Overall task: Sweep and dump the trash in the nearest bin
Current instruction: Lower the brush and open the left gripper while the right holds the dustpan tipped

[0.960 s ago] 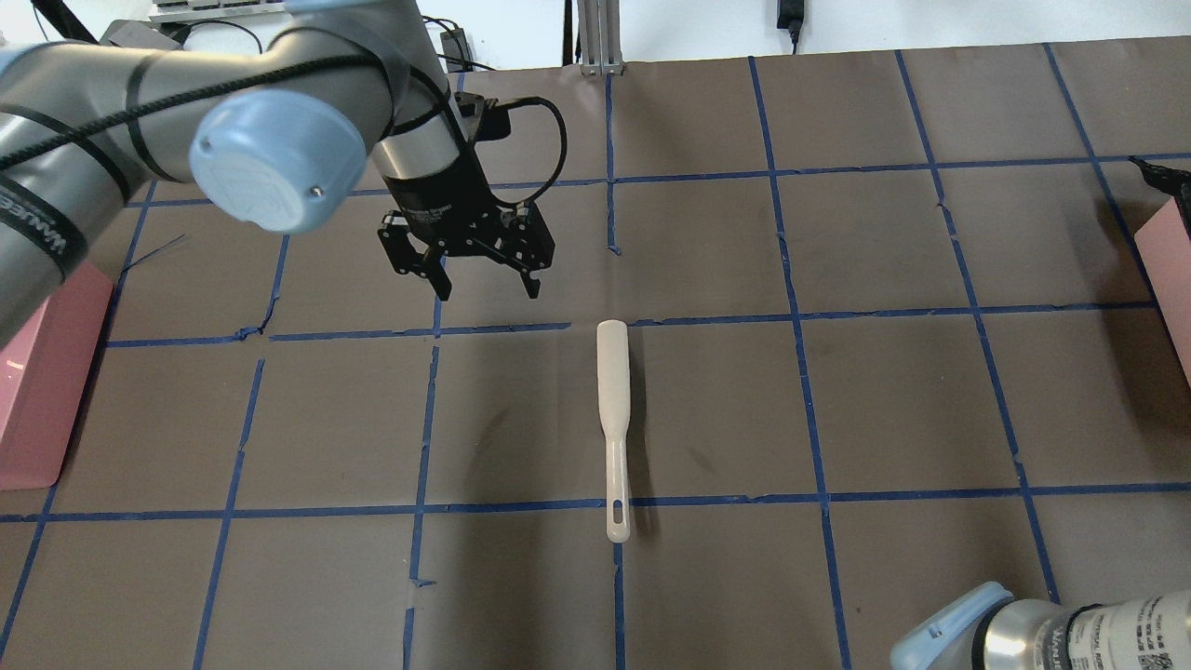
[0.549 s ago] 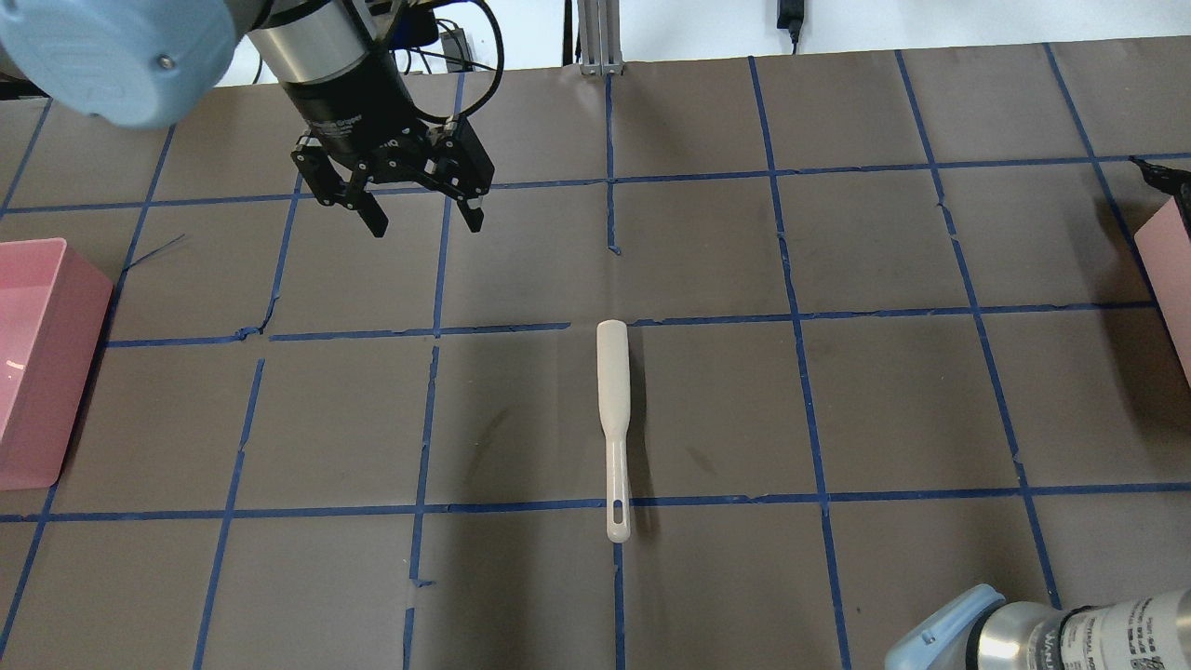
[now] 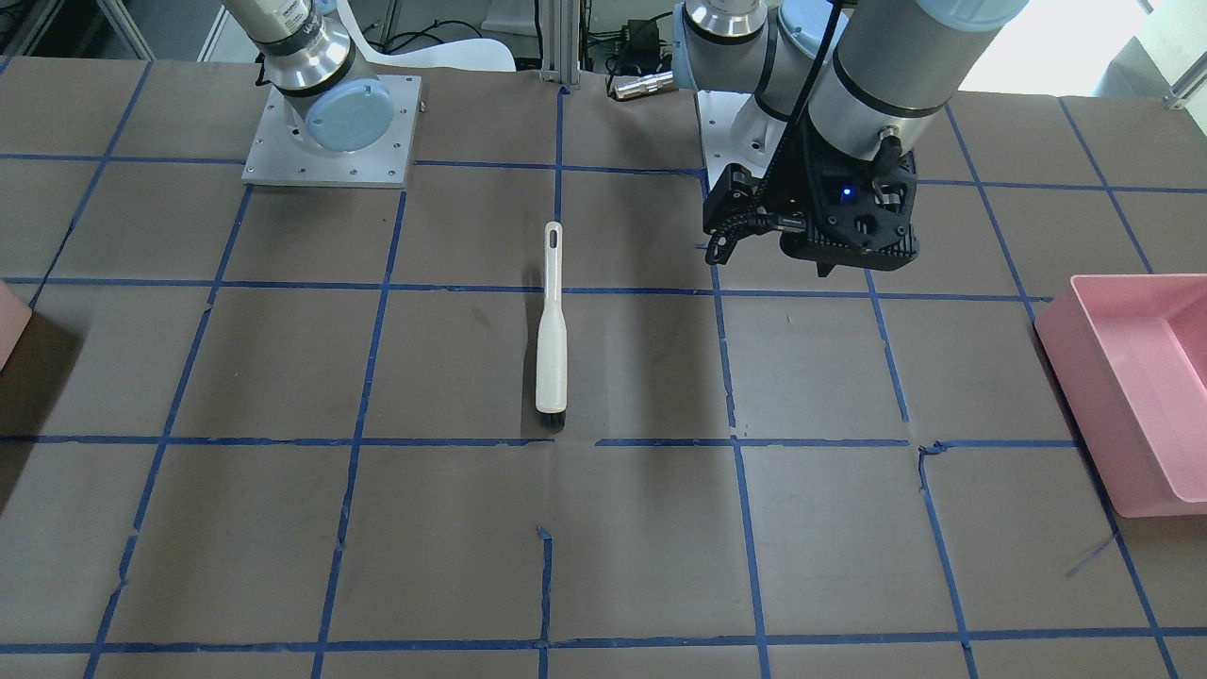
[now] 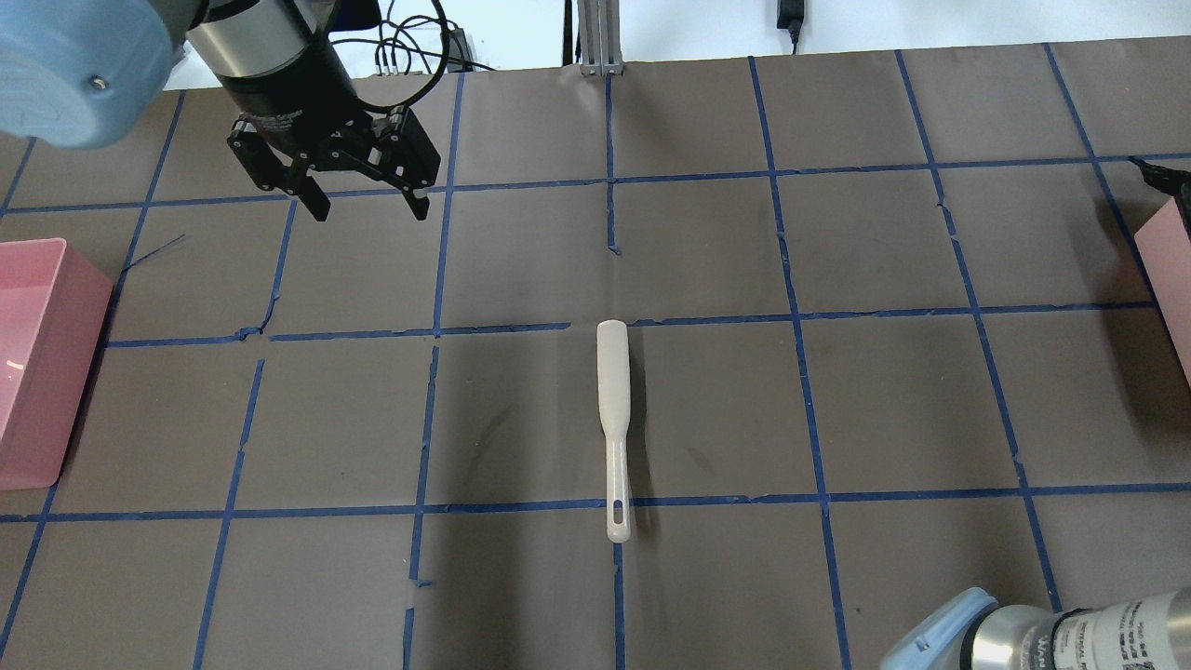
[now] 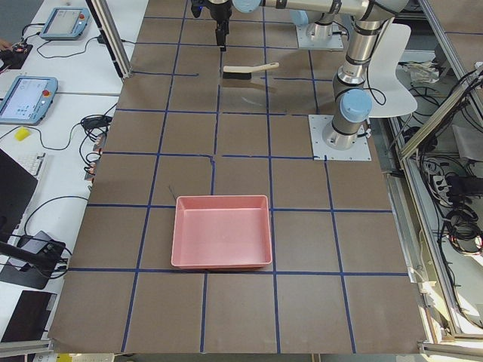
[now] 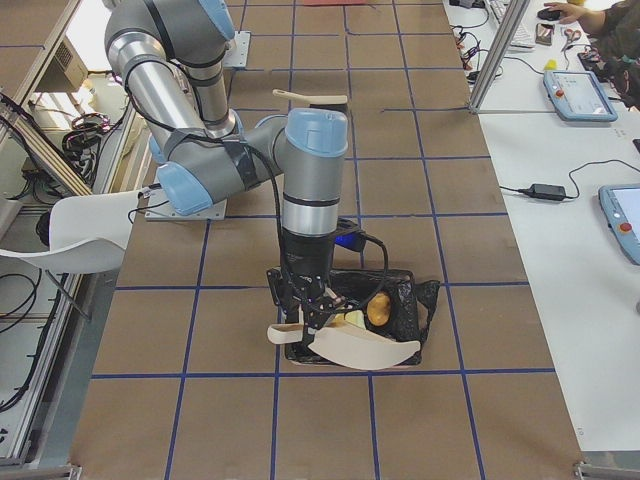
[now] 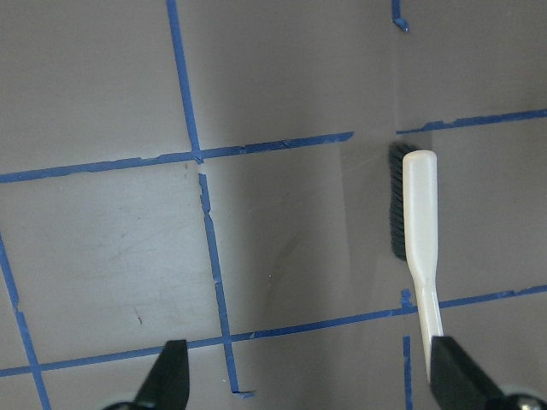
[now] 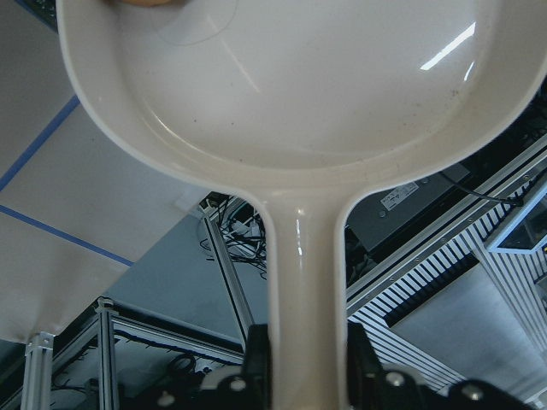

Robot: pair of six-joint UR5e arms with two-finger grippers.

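Note:
My right gripper (image 8: 301, 369) is shut on the handle of a cream dustpan (image 8: 299, 85). In the exterior right view the dustpan (image 6: 350, 348) hangs tilted at the near rim of the nearest bin (image 6: 422, 296), which is lined with a black bag. Trash (image 6: 380, 308) lies inside it: a tan-orange lump and a paler piece. Only a slanted peach edge of this bin (image 4: 1174, 270) shows overhead. My left gripper (image 4: 369, 210) hovers open and empty over the far left of the table, well away from the cream brush (image 4: 614, 409).
The brush (image 3: 552, 349) lies flat mid-table, bristles facing down, handle pointing toward the robot. A rose-pink tub (image 4: 37, 372) sits at the table's left end. Blue tape lines grid the brown table. Cables and screens lie beyond the far edge.
My left gripper has moved away from the brush toward the far left of the table, still open. The arm no longer covers the rose-pink tub. The brush has not moved.

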